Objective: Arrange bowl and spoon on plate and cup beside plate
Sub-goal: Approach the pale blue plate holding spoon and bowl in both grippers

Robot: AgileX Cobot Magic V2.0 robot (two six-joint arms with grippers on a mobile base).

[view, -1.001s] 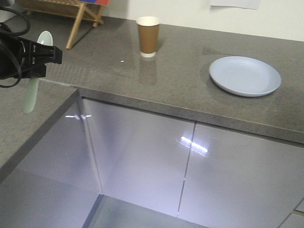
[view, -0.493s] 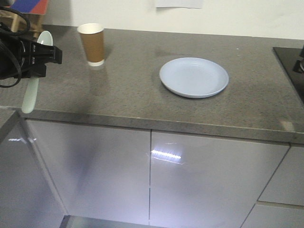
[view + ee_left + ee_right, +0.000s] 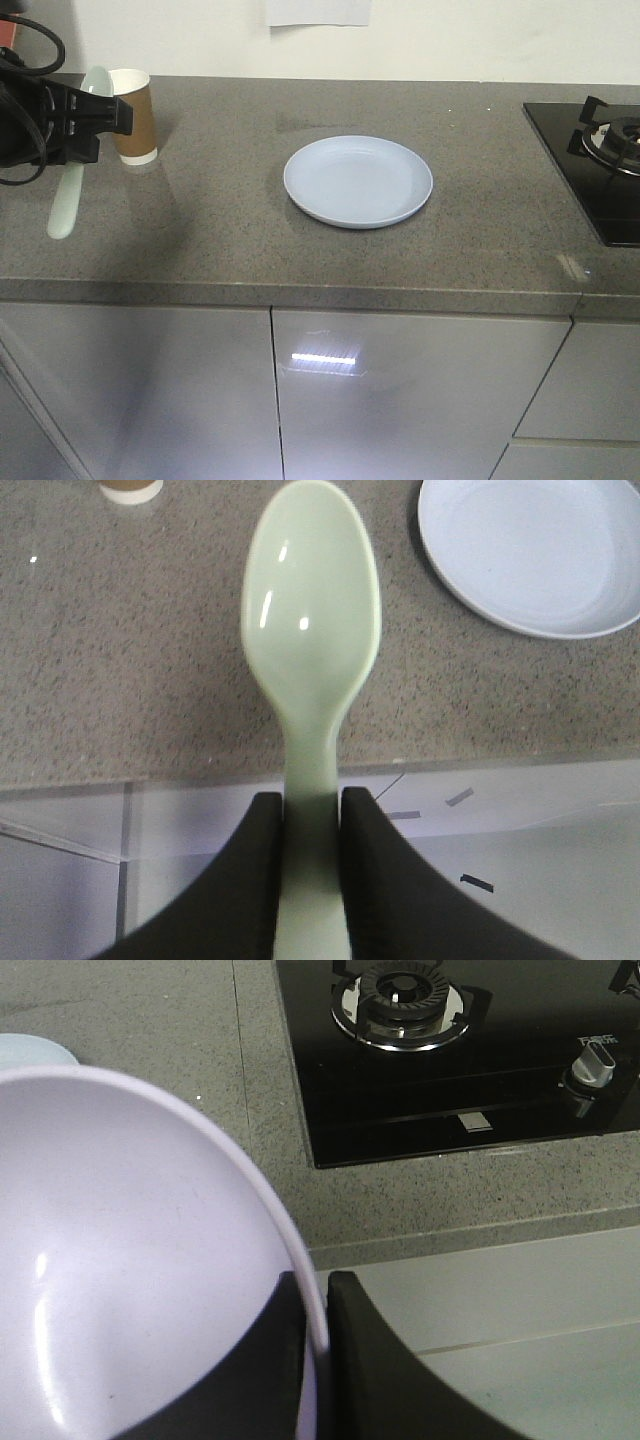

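Note:
My left gripper (image 3: 92, 116) hangs at the left edge of the front view, shut on the handle of the pale mint-green spoon (image 3: 66, 205). In the left wrist view the spoon (image 3: 312, 630) juts forward from between the black fingers (image 3: 250, 880), its head above the counter's front edge. The brown paper cup (image 3: 134, 115) stands upright just behind that gripper. The pale blue plate (image 3: 358, 182) lies bare mid-counter. My right gripper (image 3: 316, 1300) is shut on the rim of the lavender bowl (image 3: 130, 1260), held off the counter's front edge. It does not show in the front view.
A black gas hob (image 3: 595, 165) with a burner (image 3: 402, 995) and a knob (image 3: 594, 1063) is set into the counter at the right. Grey cabinet doors (image 3: 400, 400) run below the counter's front edge. A white paper sheet (image 3: 318, 10) hangs on the back wall.
The whole view has shifted rightward along the counter: cup and plate slid left in frame and the hob came into view. Left gripper still holds the spoon the same way.

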